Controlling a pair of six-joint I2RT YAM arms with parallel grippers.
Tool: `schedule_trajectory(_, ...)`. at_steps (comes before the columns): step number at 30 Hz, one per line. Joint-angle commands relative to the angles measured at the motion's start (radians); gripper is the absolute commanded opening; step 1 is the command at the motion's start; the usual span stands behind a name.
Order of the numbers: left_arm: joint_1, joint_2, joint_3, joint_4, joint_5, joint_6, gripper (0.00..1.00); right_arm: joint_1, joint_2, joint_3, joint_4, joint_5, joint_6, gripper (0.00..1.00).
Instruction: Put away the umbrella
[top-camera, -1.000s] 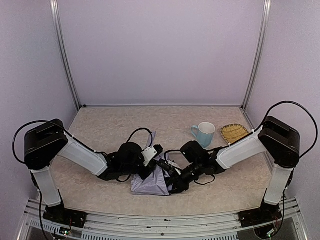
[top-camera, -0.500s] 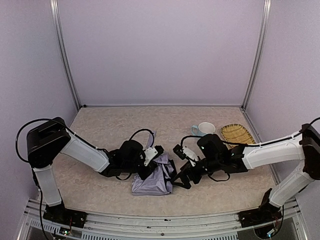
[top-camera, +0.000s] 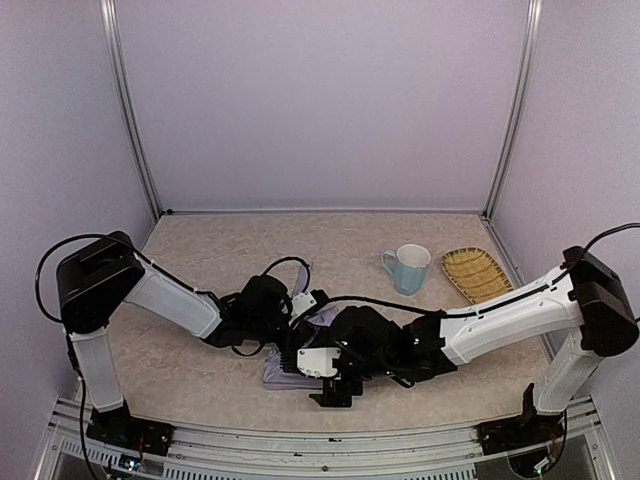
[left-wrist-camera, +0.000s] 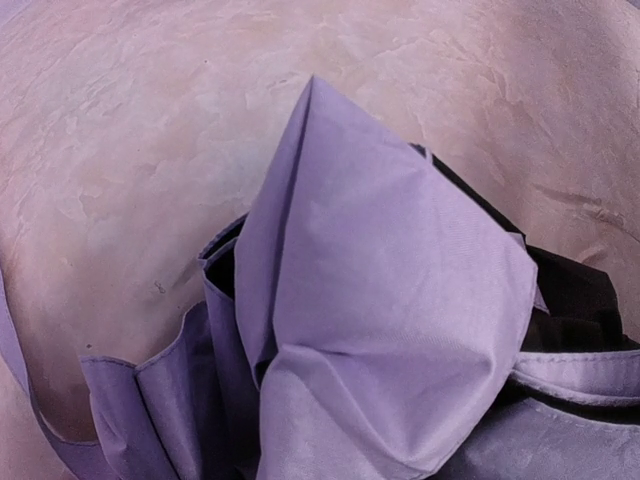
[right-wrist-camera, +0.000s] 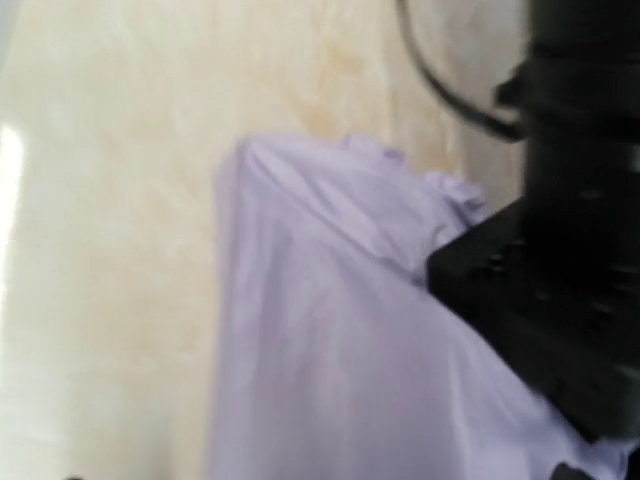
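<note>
The umbrella (top-camera: 280, 372) lies as a crumpled pale lavender heap near the table's front middle. Its fabric (left-wrist-camera: 390, 300) fills the left wrist view, bunched up close to the camera, with dark folds on the right. My left gripper (top-camera: 302, 312) sits at the heap's far end, shut on the fabric; its fingers are hidden. My right gripper (top-camera: 333, 390) hangs over the near right part of the heap, jaws spread wide and nothing between them. The blurred right wrist view shows the lavender cloth (right-wrist-camera: 320, 330) below and the left arm's black body (right-wrist-camera: 545, 320) at right.
A light blue mug (top-camera: 408, 268) stands at the back right, and a woven yellow tray (top-camera: 470, 267) lies beside it. The right arm stretches low across the table's right front. A black cable (top-camera: 285, 265) loops above the left wrist.
The right gripper opened, pulled off to the right, then swung back across to the near side of the umbrella. The left gripper stayed shut in place.
</note>
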Motion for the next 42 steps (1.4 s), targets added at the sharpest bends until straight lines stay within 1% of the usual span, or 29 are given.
schedule_trajectory(1, 0.008, 0.071, -0.018, -0.161, 0.023, 0.024, 0.0, 0.009, 0.117, 0.064, -0.061, 0.149, -0.185, 1.0)
schedule_trajectory(5, 0.012, 0.075, -0.011, -0.17, 0.036, 0.035, 0.0, -0.018, 0.194, 0.079, -0.062, 0.173, -0.214, 1.0)
schedule_trajectory(7, 0.016, 0.078, -0.008, -0.173, 0.046, 0.037, 0.0, -0.041, 0.236, 0.098, -0.093, 0.172, -0.199, 0.96)
schedule_trajectory(9, 0.019, 0.08, -0.005, -0.179, 0.052, 0.041, 0.0, -0.064, 0.27, 0.106, -0.115, 0.14, -0.18, 0.88)
schedule_trajectory(11, 0.02, 0.082, -0.002, -0.182, 0.058, 0.046, 0.0, -0.081, 0.292, 0.107, -0.125, 0.103, -0.155, 0.76)
schedule_trajectory(14, 0.03, 0.083, 0.002, -0.186, 0.078, 0.047, 0.0, -0.095, 0.309, 0.107, -0.138, 0.071, -0.126, 0.6)
schedule_trajectory(16, 0.039, 0.081, 0.006, -0.188, 0.091, 0.046, 0.0, -0.098, 0.307, 0.107, -0.152, 0.042, -0.106, 0.52)
schedule_trajectory(18, 0.052, 0.065, 0.018, -0.187, 0.074, 0.03, 0.0, -0.098, 0.299, 0.105, -0.168, 0.006, -0.085, 0.46)
schedule_trajectory(19, 0.063, 0.047, 0.021, -0.177, 0.057, 0.018, 0.09, -0.098, 0.295, 0.103, -0.178, -0.014, -0.073, 0.43)
schedule_trajectory(20, 0.075, 0.019, 0.021, -0.158, 0.035, 0.001, 0.21, -0.098, 0.29, 0.103, -0.192, -0.048, -0.06, 0.4)
schedule_trajectory(21, 0.089, -0.013, 0.016, -0.128, 0.019, -0.012, 0.3, -0.098, 0.288, 0.103, -0.199, -0.063, -0.046, 0.4)
schedule_trajectory(23, 0.115, -0.095, -0.009, -0.049, -0.012, -0.022, 0.51, -0.1, 0.284, 0.102, -0.231, -0.105, -0.015, 0.36)
schedule_trajectory(25, 0.135, -0.177, -0.047, 0.042, -0.039, -0.02, 0.64, -0.102, 0.282, 0.102, -0.262, -0.144, 0.017, 0.35)
schedule_trajectory(27, 0.163, -0.251, -0.081, 0.125, -0.069, -0.014, 0.7, -0.104, 0.279, 0.1, -0.288, -0.187, 0.054, 0.33)
schedule_trajectory(31, 0.176, -0.419, -0.159, 0.177, -0.1, 0.002, 0.72, -0.107, 0.265, 0.101, -0.334, -0.288, 0.118, 0.32)
schedule_trajectory(34, 0.153, -0.576, -0.279, 0.237, -0.081, -0.003, 0.67, -0.131, 0.257, 0.11, -0.375, -0.408, 0.158, 0.33)
schedule_trajectory(36, 0.106, -0.691, -0.367, 0.261, -0.107, 0.004, 0.59, -0.157, 0.267, 0.124, -0.407, -0.512, 0.183, 0.32)
schedule_trajectory(39, -0.008, -0.834, -0.504, 0.272, -0.141, 0.055, 0.49, -0.192, 0.287, 0.127, -0.433, -0.669, 0.207, 0.32)
schedule_trajectory(42, -0.147, -0.943, -0.598, 0.257, -0.145, 0.1, 0.47, -0.222, 0.314, 0.127, -0.45, -0.74, 0.227, 0.32)
